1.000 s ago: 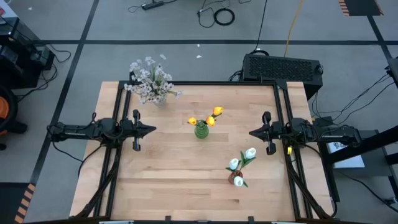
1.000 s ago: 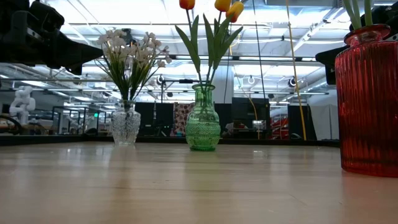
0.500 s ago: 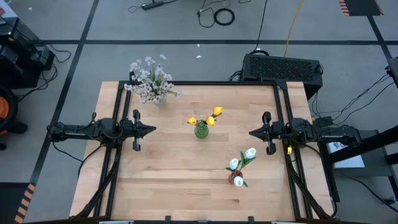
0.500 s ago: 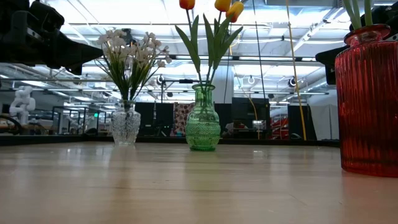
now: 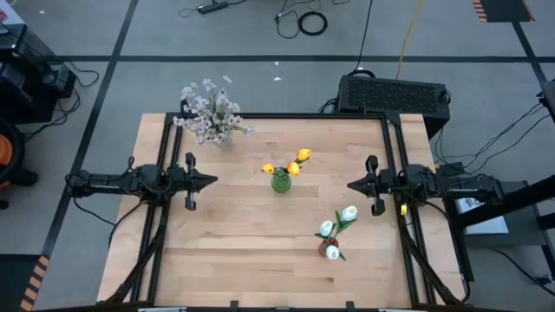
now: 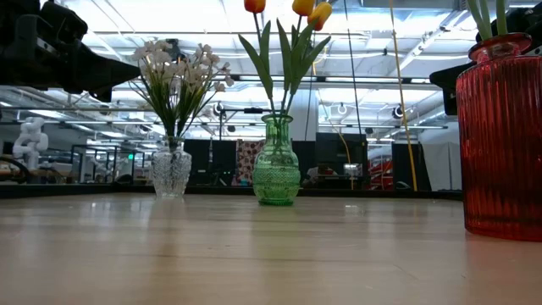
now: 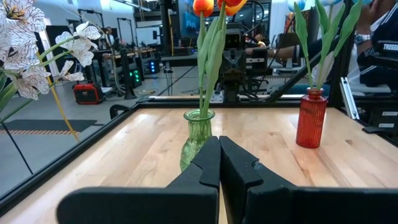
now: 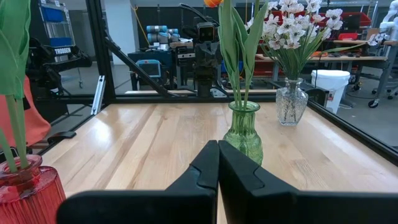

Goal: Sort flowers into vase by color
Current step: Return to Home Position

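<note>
High: overhead, straight down, far. Low: tabletop level, close. Wrists: opposed, facing inward. All share green vase (image 5: 280,181).

Bright, even overhead light; ceiling lamps (image 6: 169,17) glare in low view.

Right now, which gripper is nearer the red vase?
Right. The right gripper sits close by the red vase; the left gripper is across the table, past the green vase.

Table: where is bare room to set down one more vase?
The table is bare between the left gripper and the red vase, and between the clear vase and the right gripper. Crowded: around the green vase, mid-table.
</note>
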